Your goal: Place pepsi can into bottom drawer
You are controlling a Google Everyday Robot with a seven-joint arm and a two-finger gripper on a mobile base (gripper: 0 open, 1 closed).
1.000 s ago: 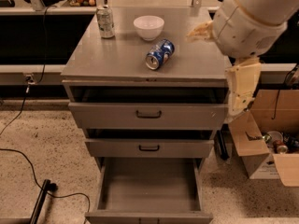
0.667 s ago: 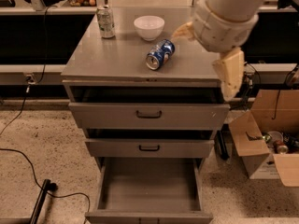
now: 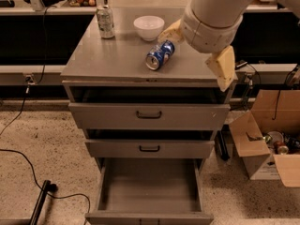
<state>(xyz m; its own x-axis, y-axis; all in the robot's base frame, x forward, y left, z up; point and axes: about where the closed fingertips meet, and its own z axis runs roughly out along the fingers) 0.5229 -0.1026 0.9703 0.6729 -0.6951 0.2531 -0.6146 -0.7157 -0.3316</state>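
Note:
The pepsi can (image 3: 159, 55) is blue and lies on its side on the grey cabinet top (image 3: 108, 60), near the middle. My gripper (image 3: 197, 50) hangs over the right part of the top, just right of the can. Its tan fingers stand wide apart: one fingertip (image 3: 171, 32) is just behind the can, the other (image 3: 223, 68) is over the top's right edge. The gripper holds nothing. The bottom drawer (image 3: 149, 184) is pulled fully out below, and its grey inside holds nothing.
A silver-and-green can (image 3: 105, 21) stands at the back left of the top, with a white bowl (image 3: 149, 27) beside it. The two upper drawers (image 3: 149, 116) are partly open. A cardboard box (image 3: 262, 146) sits on the floor at the right. Cables (image 3: 18, 156) lie at the left.
My arm has swung left across the cabinet top, bringing the gripper from beyond the right edge to right beside the pepsi can. The can has not moved.

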